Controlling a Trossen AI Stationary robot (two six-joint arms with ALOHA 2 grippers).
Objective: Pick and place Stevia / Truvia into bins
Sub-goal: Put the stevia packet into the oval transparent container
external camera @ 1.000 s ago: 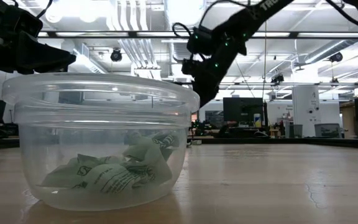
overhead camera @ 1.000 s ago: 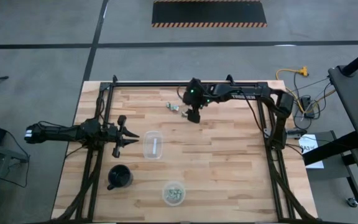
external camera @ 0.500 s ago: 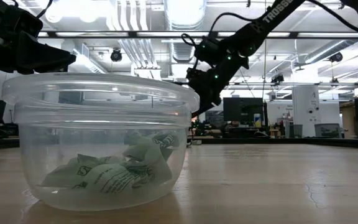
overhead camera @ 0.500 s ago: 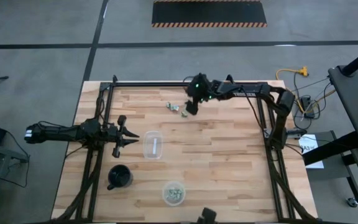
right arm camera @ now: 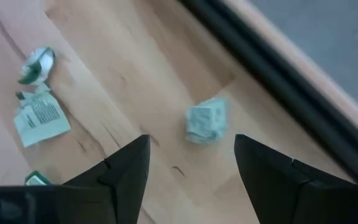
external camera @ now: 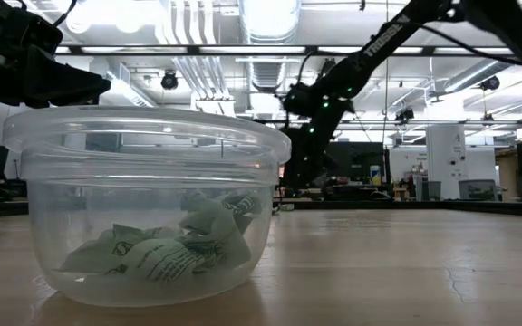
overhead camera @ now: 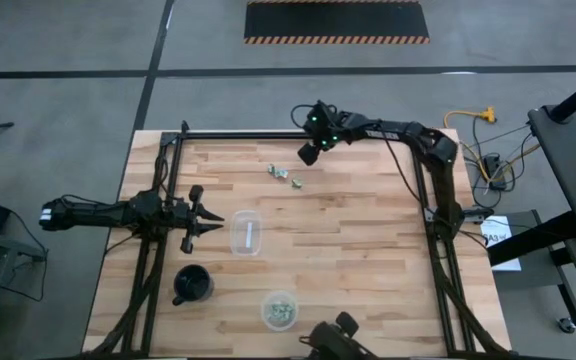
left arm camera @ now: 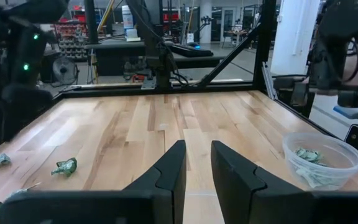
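while the right gripper [right arm camera: 191,163] hangs with wide empty fingers over a crumpled pale green sweetener packet [right arm camera: 205,121] near the table's [overhead camera: 368,260] far edge, the left gripper [left arm camera: 196,167] waits, fingers narrowly apart, beside the squarish clear plastic container [overhead camera: 247,232].

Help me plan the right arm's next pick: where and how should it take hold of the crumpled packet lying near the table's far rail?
Grip the crumpled packet across its middle, coming straight down from above. It is balled into a small lump with no flat edge to pinch, and it lies alone on bare wood beside the rail. The right gripper is open with the lump showing between its fingers, so a descent and close would probably do.
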